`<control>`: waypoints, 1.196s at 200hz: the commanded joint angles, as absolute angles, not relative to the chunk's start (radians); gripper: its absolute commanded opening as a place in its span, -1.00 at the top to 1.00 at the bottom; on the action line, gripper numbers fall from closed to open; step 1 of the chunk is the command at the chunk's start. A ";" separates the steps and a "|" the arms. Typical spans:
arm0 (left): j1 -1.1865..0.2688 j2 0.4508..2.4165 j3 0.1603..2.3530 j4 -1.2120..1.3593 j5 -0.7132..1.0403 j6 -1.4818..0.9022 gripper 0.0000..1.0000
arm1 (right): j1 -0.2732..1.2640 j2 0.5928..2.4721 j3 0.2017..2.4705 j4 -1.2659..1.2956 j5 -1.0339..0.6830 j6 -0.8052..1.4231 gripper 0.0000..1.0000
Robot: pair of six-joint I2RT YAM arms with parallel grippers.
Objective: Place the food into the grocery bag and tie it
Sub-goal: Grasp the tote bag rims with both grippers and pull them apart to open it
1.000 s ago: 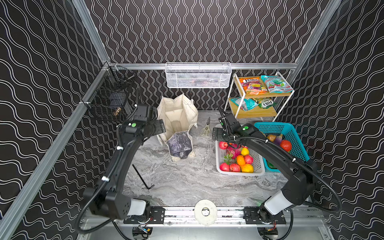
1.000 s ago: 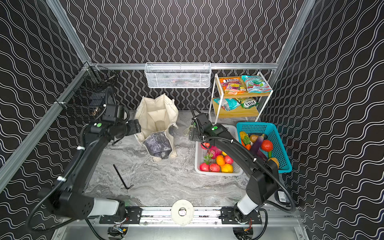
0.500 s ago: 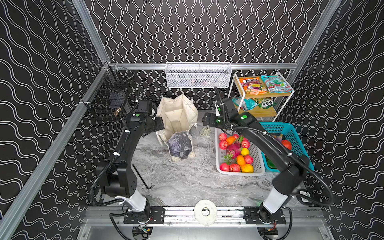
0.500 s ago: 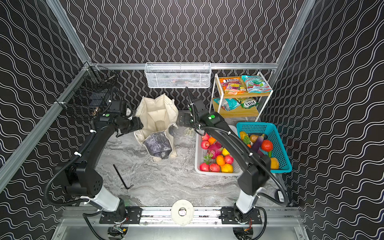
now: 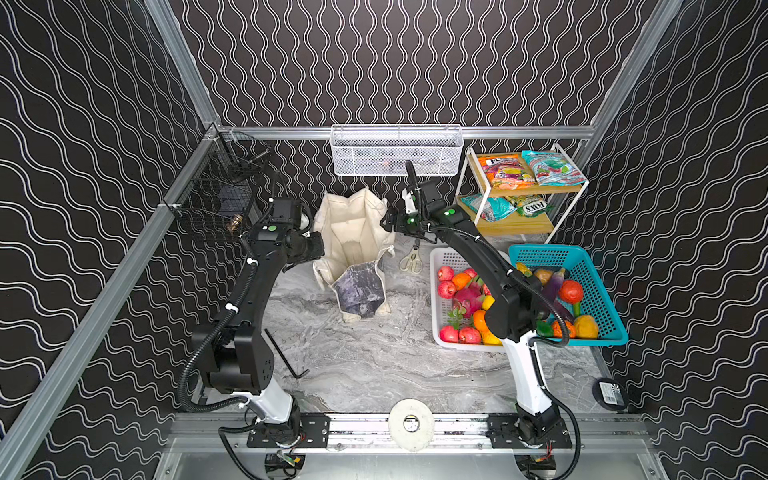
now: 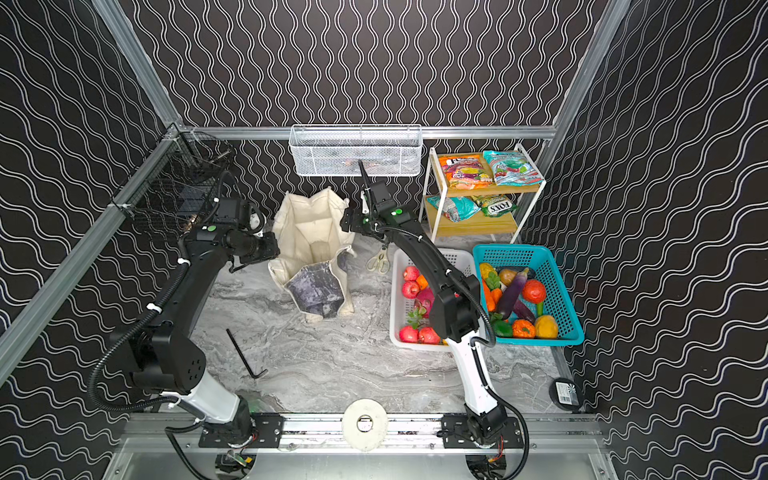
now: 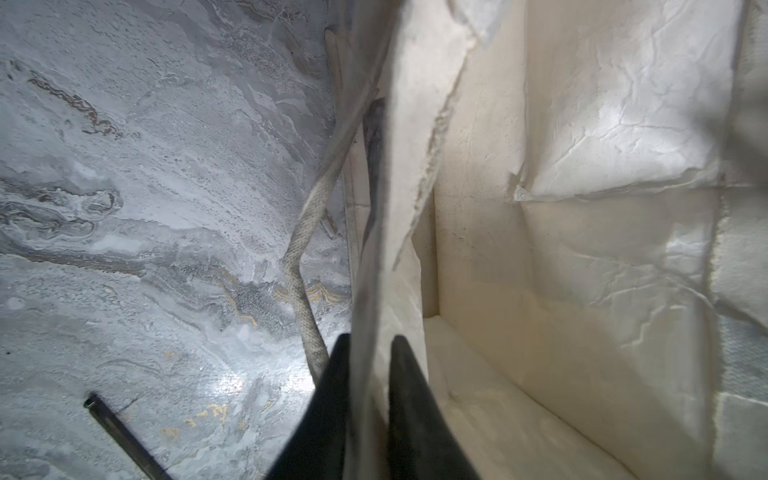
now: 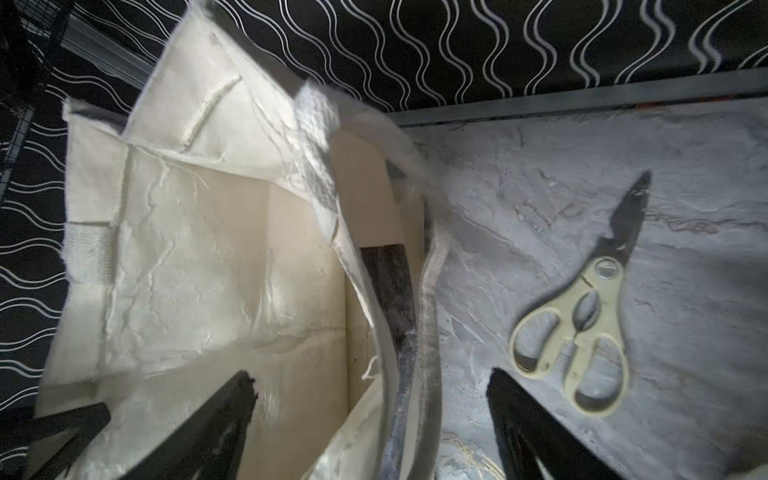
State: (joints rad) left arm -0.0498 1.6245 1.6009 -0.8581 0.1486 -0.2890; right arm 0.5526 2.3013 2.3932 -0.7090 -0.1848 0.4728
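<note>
Left gripper (image 7: 372,338) clamps the rim of the grocery bag (image 5: 353,224); right gripper (image 8: 370,376), jaws apart, straddles the opposite rim. Bag empty: 0 food (image 5: 467,297) packed, nothing tied.

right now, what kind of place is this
Probably a robot lab cell staged as a mock grocery corner: two mounted arms, a snack shelf, a teal basket of toy produce.

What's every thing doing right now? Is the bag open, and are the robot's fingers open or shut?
Grocery bag: standing, mouth open, looks empty.
Left gripper: fingers shut on the bag's wall.
Right gripper: fingers open, astride the bag's opposite wall.
Scissors: closed, lying flat.
White basket: holds fruit.
Teal basket: holds vegetables.
</note>
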 commanded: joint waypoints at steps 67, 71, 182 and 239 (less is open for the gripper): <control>-0.010 1.495 1.607 -0.920 0.081 -0.239 1.00 | 0.554 2.173 2.352 -0.822 -0.010 0.472 1.00; -0.009 1.477 1.609 -0.933 0.064 -0.235 1.00 | 0.556 2.142 2.328 -0.831 0.012 0.470 1.00; 0.006 1.164 1.456 -1.169 -0.183 -0.192 1.00 | 0.656 1.467 1.605 -0.908 0.374 0.532 1.00; -0.046 1.061 1.357 -1.153 0.162 -0.224 1.00 | 0.781 1.538 1.641 -1.015 0.302 0.530 1.00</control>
